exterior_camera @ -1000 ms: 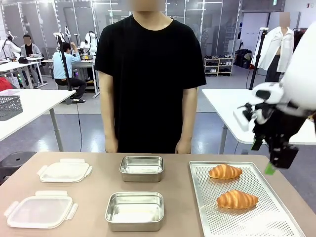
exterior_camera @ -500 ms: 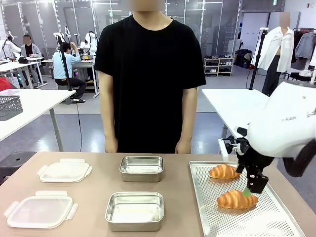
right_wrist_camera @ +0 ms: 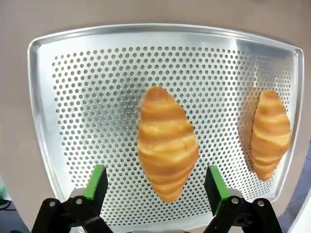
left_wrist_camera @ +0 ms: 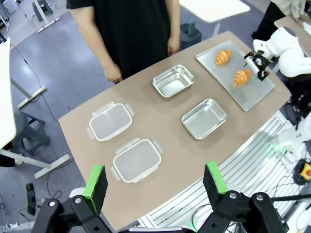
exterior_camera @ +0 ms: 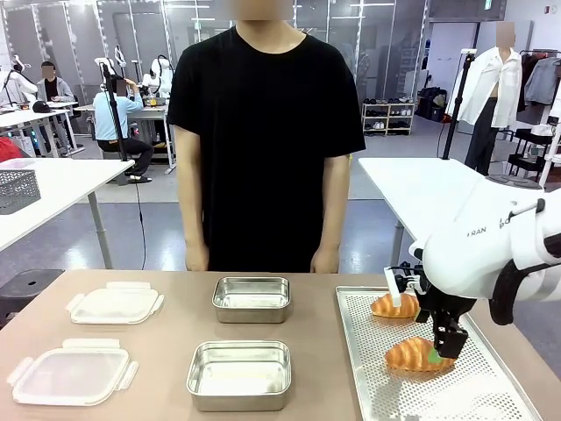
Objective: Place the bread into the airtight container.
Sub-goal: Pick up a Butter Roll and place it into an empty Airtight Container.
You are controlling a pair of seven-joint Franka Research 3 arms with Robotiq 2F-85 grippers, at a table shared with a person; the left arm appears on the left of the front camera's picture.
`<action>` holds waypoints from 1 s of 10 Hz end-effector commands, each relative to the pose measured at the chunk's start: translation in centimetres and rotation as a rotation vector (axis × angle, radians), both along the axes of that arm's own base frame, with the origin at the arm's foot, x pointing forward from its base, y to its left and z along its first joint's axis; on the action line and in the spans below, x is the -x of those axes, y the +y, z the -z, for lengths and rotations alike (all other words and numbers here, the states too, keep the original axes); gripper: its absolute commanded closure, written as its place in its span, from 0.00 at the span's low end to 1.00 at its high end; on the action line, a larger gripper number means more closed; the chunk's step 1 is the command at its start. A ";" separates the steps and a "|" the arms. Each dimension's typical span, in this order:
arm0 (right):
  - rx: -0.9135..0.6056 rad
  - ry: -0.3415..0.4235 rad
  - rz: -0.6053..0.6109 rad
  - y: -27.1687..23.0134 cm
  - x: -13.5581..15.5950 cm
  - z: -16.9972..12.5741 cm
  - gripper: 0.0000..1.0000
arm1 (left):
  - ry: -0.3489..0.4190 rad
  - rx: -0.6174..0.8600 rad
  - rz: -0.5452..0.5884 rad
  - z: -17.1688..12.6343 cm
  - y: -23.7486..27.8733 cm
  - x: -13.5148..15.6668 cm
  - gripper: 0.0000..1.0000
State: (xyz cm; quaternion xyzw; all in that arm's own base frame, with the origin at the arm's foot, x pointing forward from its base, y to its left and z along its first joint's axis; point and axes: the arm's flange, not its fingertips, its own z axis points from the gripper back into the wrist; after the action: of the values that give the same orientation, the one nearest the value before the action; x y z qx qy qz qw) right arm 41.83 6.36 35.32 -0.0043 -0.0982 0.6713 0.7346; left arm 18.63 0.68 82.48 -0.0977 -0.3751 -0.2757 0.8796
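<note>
Two croissants lie on a perforated metal tray point(exterior_camera: 478, 390) at the table's right: a near one point(exterior_camera: 410, 355) and a far one point(exterior_camera: 393, 306). My right gripper point(exterior_camera: 436, 353) hangs open just over the near croissant point(right_wrist_camera: 167, 143), whose body lies between the two green pads point(right_wrist_camera: 97, 180) in the right wrist view. The far croissant point(right_wrist_camera: 270, 133) lies off to the side there. Two open steel containers stand mid-table, one far point(exterior_camera: 252, 299) and one near point(exterior_camera: 239, 375). My left gripper point(left_wrist_camera: 155, 182) is open, high above the table's edge, holding nothing.
Two clear plastic lids point(exterior_camera: 115, 303) point(exterior_camera: 70, 372) lie at the table's left. A person in a black shirt point(exterior_camera: 263, 132) stands at the far edge, hands down at the sides. Bare tabletop runs between the containers and the tray.
My right arm swung in from the right and came down from above the tray's edge to the near croissant. The croissants, containers and lids stayed put.
</note>
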 end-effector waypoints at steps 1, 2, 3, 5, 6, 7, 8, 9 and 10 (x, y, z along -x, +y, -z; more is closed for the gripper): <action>-0.006 0.011 -0.001 -0.1 0.2 -0.1 0.00 | -0.002 -0.004 0.001 -0.3 0.0 0.0 0.00; -0.006 0.011 -0.001 -0.1 0.2 -0.1 0.00 | -0.002 -0.004 0.001 -0.3 0.0 0.0 0.00; -0.006 0.011 -0.001 -0.1 0.2 -0.1 0.00 | -0.002 -0.004 0.001 -0.3 0.0 0.0 0.00; -0.006 0.011 -0.001 -0.1 0.2 -0.1 0.00 | -0.002 -0.004 0.001 -0.3 0.0 0.0 0.00; -0.006 0.011 -0.001 -0.1 0.2 -0.1 0.00 | -0.002 -0.004 0.001 -0.3 0.0 0.0 0.00; 0.007 0.006 0.000 0.1 0.1 0.0 0.00 | -0.002 -0.004 0.001 -0.3 0.0 0.0 0.00; 0.049 -0.055 -0.001 0.2 0.1 0.8 0.00 | -0.002 -0.004 0.001 -0.3 0.0 0.0 0.00; 0.049 -0.065 -0.004 0.1 -0.1 1.2 0.00 | -0.002 -0.004 0.001 -0.3 0.0 0.0 0.00; 0.052 -0.065 -0.006 0.1 -0.3 1.6 0.00 | -0.002 -0.004 0.001 -0.3 0.0 0.0 0.00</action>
State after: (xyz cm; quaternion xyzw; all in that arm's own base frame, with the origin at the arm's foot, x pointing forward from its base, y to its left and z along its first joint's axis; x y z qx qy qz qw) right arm 42.39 6.59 34.91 -0.0281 -0.1036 0.6760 0.7290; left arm 18.63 0.68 82.48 -0.0977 -0.3751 -0.2757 0.8796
